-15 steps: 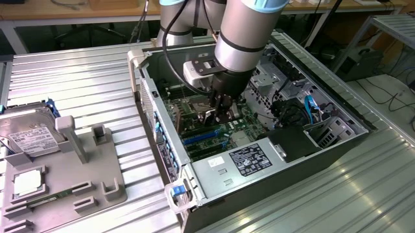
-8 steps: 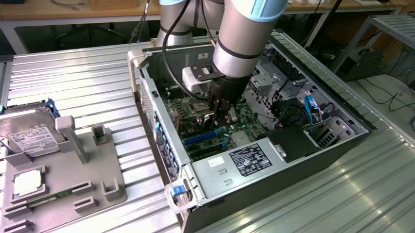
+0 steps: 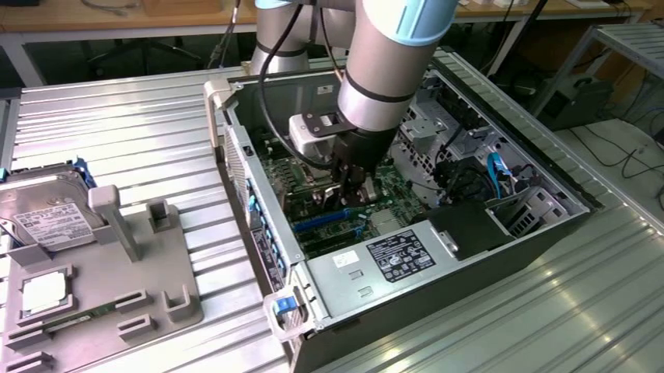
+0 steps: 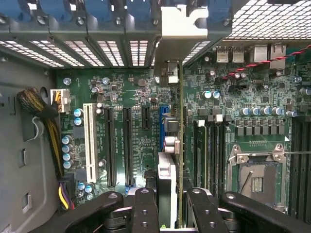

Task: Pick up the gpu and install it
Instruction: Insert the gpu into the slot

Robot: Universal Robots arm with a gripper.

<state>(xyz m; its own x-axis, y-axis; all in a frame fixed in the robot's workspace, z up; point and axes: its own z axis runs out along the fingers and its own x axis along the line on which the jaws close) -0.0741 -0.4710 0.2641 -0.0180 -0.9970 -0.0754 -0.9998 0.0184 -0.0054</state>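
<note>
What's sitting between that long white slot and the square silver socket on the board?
In the wrist view, black expansion slots, then the gpu held edge-on by the gripper, then memory slots lie between the white slot and the CPU socket.

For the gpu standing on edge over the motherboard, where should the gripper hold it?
Its upper long edge, from above: the gpu stands edge-up and thin, with flat faces on either side, where the gripper pinches it, leaving the bracket end free.

Drive cage (image 3: 436, 148) and cables (image 3: 496, 172) well away from the jaws.
</note>
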